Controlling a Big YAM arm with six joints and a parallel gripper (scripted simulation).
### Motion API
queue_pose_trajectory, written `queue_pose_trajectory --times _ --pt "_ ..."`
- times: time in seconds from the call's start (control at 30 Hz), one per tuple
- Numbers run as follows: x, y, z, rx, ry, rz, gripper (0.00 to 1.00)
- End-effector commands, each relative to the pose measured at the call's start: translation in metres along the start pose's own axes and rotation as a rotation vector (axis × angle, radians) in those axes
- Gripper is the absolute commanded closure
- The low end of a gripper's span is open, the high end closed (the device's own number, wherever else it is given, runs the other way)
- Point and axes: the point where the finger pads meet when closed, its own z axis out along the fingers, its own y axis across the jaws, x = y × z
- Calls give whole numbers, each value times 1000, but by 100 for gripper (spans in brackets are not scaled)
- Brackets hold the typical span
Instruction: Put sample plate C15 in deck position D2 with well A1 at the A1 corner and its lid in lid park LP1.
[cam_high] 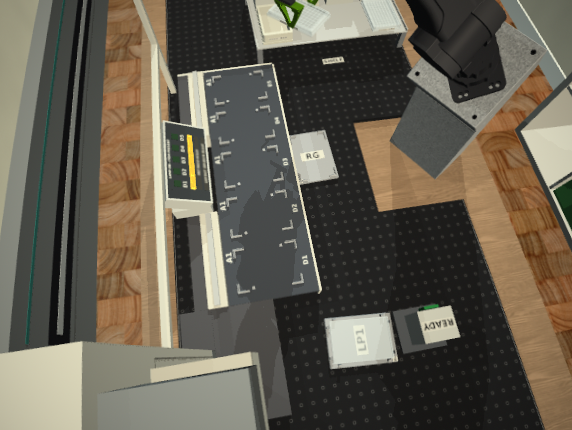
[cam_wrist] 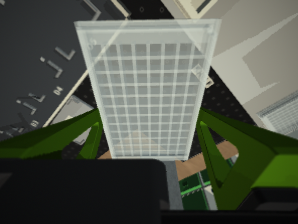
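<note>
My gripper (cam_high: 292, 11) is shut on a well plate with a clear lid (cam_high: 302, 19) and holds it tilted in the air above the SHELF (cam_high: 327, 25) at the top of the top view. In the wrist view the plate (cam_wrist: 150, 85) fills the middle, with the lid on it, and my green fingers grip its two long sides. I cannot read its label. The deck (cam_high: 255, 185) lies left of centre, and D2 (cam_high: 257, 212) is empty. Lid park LP1 (cam_high: 361, 340) is empty near the front.
Regrip nest RG (cam_high: 313, 156) sits right of the deck. The READY key (cam_high: 439, 324) is beside LP1. Another white plate (cam_high: 382, 12) and a pale item (cam_high: 272, 31) lie on the SHELF. The arm's base block (cam_high: 450, 90) stands at the right.
</note>
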Motion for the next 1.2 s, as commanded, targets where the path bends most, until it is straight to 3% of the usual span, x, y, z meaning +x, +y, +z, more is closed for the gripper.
queue_pose_trajectory --times 0.0,1.17 --pt "-23 -1 -21 13 -50 -65 100" --pt "-22 0 -20 27 -44 -684 100"
